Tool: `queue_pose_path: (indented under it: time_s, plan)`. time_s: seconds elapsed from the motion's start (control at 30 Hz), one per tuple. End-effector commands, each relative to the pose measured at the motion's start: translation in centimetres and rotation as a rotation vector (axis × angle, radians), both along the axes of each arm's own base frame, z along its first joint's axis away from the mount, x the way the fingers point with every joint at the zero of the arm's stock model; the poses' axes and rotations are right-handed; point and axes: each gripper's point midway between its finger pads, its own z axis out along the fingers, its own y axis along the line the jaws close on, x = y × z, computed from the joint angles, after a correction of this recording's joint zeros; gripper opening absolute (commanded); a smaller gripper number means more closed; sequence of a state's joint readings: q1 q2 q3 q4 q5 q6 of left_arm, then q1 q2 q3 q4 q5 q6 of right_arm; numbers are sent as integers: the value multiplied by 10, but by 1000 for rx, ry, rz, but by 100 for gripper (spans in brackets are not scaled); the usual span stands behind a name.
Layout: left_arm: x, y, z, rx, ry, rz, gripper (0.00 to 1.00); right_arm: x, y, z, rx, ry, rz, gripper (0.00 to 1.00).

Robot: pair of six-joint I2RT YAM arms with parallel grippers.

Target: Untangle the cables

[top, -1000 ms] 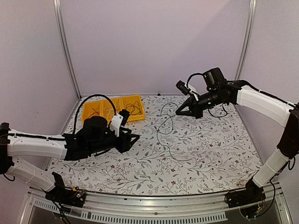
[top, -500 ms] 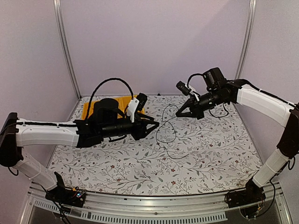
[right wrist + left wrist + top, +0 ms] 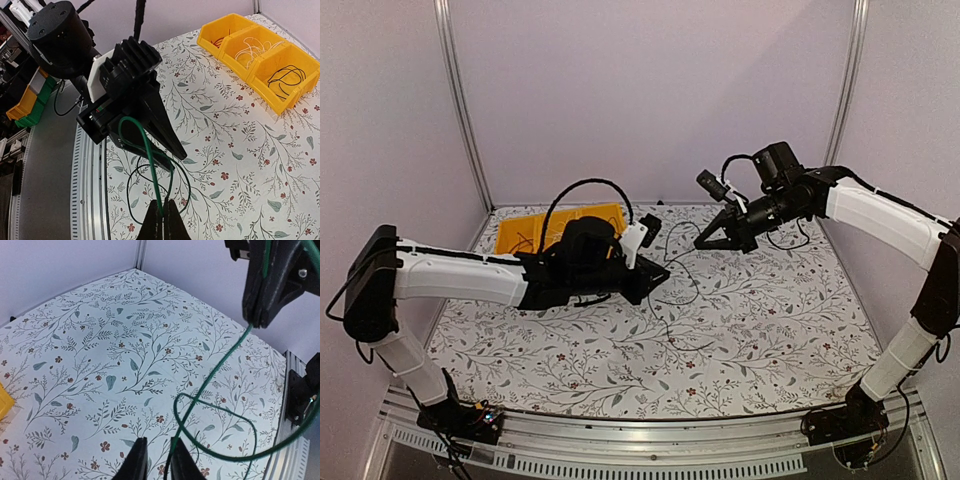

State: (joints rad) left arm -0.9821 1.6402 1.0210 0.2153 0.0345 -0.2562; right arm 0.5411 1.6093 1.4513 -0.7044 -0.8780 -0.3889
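Cable [image 3: 212, 380]: thin, limp, light, likely slippery; strung right of yellow bin [image 3: 525, 235], pinched in clamped right gripper [image 3: 161, 207]. Left gripper [image 3: 157, 460] jaws narrowly parted astride it, contact unclear. Taut run judged best hold.

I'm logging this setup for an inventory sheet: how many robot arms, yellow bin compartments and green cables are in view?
white-and-black robot arms: 2 (left, right)
yellow plastic bin compartments: 3
thin green cable: 1
Total: 6
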Motion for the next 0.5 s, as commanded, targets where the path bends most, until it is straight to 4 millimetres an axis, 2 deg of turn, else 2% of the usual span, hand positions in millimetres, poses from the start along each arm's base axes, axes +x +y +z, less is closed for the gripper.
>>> queue_pose_path:
  time_s: [0.0, 0.03, 0.13, 0.23, 0.27, 0.37, 0.47]
  plan:
    - [9, -5, 12, -25, -9, 9, 3, -8, -2, 11, 21, -10, 13, 0]
    - [11, -3, 13, -28, -10, 18, 0, -8, -2, 10, 17, -12, 10, 0]
    - [17, 7, 20, -45, -24, 58, 0, -8, -5, 2, 3, -22, -3, 0]
    - [31, 25, 38, -77, -53, 120, 0, -3, -12, -19, -37, -37, -48, 2]
    - [38, 34, 45, -88, -66, 147, 0, -5, -16, -32, -58, -22, -62, 6]
    - [56, 55, 69, -122, -102, 190, 0, -10, -23, -58, -108, 1, -71, 24]
    - [75, 72, 87, -119, -140, 213, 0, -12, -30, -68, -138, -3, -77, 35]
